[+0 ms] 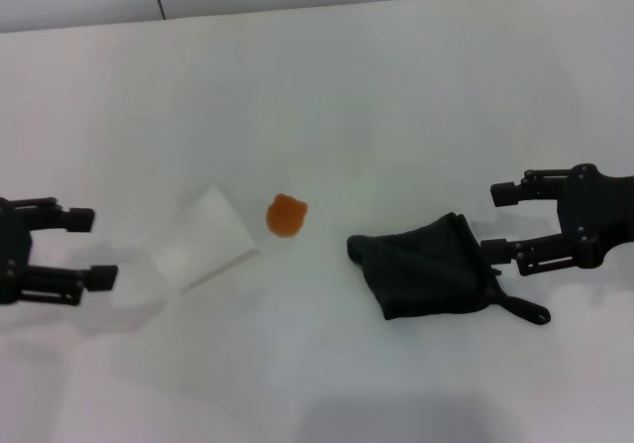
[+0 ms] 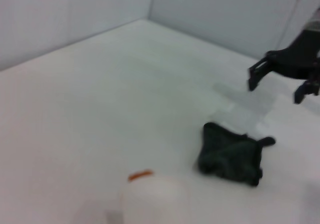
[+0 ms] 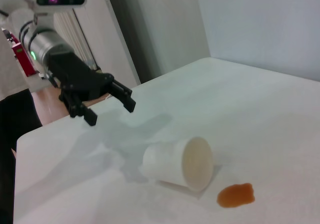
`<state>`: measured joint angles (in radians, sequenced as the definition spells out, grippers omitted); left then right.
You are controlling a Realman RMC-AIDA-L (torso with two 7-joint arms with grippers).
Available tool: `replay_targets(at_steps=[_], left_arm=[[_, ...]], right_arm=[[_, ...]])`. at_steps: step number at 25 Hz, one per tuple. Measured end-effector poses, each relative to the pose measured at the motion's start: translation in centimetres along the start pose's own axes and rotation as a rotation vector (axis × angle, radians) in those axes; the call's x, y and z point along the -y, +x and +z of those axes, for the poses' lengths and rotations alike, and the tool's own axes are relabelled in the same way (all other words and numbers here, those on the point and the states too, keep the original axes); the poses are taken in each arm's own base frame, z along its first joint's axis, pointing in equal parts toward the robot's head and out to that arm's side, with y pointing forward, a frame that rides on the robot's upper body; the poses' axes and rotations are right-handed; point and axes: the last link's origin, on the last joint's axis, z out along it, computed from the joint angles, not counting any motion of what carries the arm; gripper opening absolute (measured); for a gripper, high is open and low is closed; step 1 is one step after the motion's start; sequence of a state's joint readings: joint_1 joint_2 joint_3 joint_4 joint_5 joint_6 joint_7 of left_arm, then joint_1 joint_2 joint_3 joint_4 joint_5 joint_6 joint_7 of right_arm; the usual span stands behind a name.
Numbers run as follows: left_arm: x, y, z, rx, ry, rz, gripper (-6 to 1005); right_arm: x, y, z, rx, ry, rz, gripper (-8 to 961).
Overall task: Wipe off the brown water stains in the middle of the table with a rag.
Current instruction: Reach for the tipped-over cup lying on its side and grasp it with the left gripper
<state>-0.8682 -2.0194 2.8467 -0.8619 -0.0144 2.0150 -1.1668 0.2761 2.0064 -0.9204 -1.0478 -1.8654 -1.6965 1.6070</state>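
Nearest us on the white table [image 1: 396, 96] lies the black rag [image 1: 428, 268], bunched, with our right gripper [image 1: 503, 224] standing open just beside it, one finger at its edge. Left of the rag, apart from it, sits the brown water stain [image 1: 286, 214], just off the mouth of a white paper cup [image 1: 206, 238] lying on its side. Our left gripper [image 1: 95, 249] hovers open at the table's left side, and pale walls [image 2: 75, 18] close the far edges.

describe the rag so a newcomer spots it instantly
On the white table, look toward the robot's right side, just beside the open right claw. The rag is the bunched black cloth there, unlike the tipped white cup and the orange stain.
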Motion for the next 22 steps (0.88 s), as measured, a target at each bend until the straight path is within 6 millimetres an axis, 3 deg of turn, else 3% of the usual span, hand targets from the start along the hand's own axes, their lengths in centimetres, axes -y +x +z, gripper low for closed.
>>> replay_targets(at_steps=[7, 15, 22], left_arm=[[1.1, 2.8, -0.9, 0.202, 0.010, -0.122, 886], [1.6, 5.4, -1.1, 0.323, 0.111, -0.096, 884], [2.1, 5.9, 2.0, 0.372, 0.048, -0.039, 883]], right_arm=[[0.0, 0.0, 0.0, 0.001, -0.001, -0.004, 840], [0.0, 0.1, 0.2, -0.001, -0.003, -0.002, 840], [0.0, 0.1, 0.3, -0.004, -0.005, -0.004, 840]])
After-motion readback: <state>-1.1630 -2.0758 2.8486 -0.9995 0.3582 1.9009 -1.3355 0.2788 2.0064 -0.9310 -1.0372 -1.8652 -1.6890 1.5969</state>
